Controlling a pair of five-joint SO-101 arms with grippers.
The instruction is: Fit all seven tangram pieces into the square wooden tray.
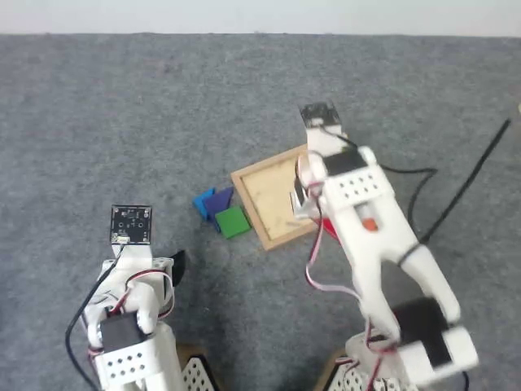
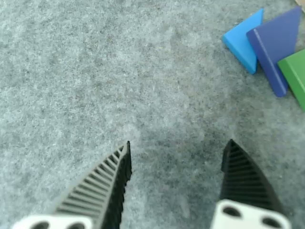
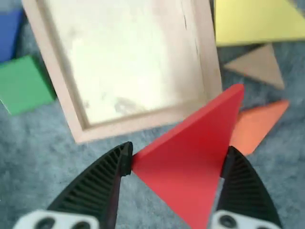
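Note:
The square wooden tray [image 3: 53, 76] has nothing inside it and appears mid-table in the high view [image 1: 273, 204]. My right gripper [image 3: 176, 161] is shut on a red triangle [image 3: 190, 164], held tilted just outside one wall of the tray. Under the right arm a sliver of that red triangle [image 1: 328, 230] shows. A yellow triangle [image 3: 252, 21], a tan triangle [image 3: 258, 64] and an orange piece [image 3: 257, 121] lie on the carpet beside the tray. My left gripper [image 2: 178, 148] hangs open over bare carpet, short of the light blue piece [image 2: 245, 38], the dark blue triangle [image 2: 276, 43] and the green square [image 2: 295, 71].
Grey carpet covers the whole table. The blue [image 1: 202, 204], dark blue [image 1: 220, 199] and green [image 1: 234, 221] pieces cluster against the tray's left side. The right arm's body covers the tray's right part. A black cable [image 1: 472, 175] runs off to the right.

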